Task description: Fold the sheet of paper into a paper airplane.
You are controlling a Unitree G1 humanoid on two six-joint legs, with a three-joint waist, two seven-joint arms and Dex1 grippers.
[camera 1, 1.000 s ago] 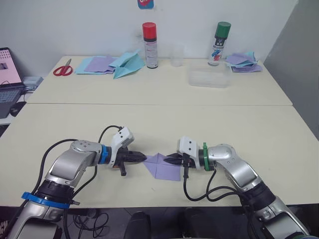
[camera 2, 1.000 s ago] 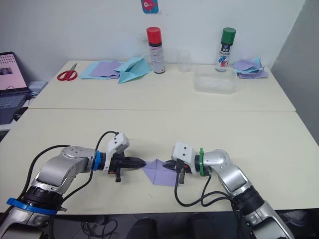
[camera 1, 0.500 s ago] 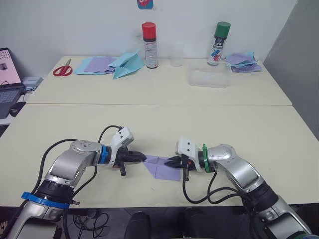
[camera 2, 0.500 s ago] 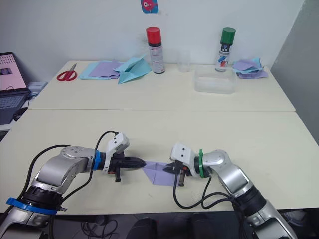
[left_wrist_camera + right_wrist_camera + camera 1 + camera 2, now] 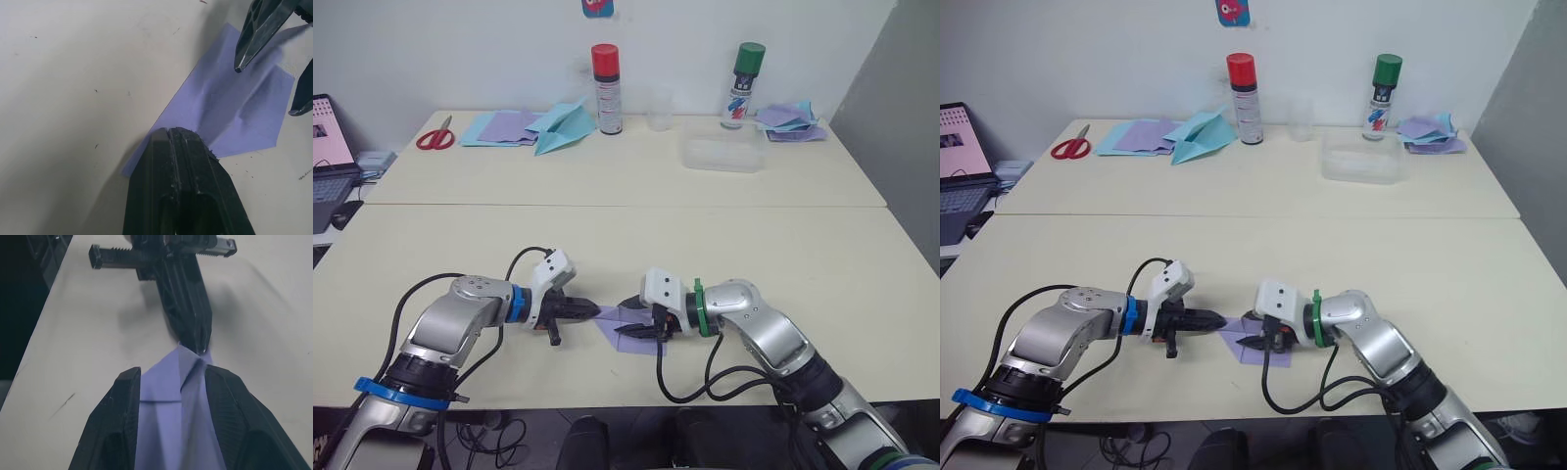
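Note:
The sheet of paper [image 5: 610, 322] is a lavender piece with creases and a pointed left end, lying near the table's front edge. My left gripper [image 5: 596, 313] is shut, its tips on that pointed end; the left wrist view has the tips [image 5: 173, 132] at the paper [image 5: 230, 112] edge. My right gripper [image 5: 630, 329] is open and reaches from the right over the sheet, one finger on each side of a raised centre fold [image 5: 188, 377]. In the right wrist view the paper [image 5: 166, 416] runs between its fingers [image 5: 124, 396] toward the left gripper [image 5: 195, 345].
On the far table stand a red-capped spray can [image 5: 607, 88], a green-capped can [image 5: 745, 83], a clear cup [image 5: 658, 113] and a clear container [image 5: 724, 155]. A light blue paper plane [image 5: 563, 127], paper piles [image 5: 504, 127], scissors [image 5: 435, 135] and a laptop [image 5: 328, 157] lie at the back left.
My right gripper has slid left across the sheet, toward the left gripper, and now covers much of the paper. The left gripper has stayed on the pointed end.

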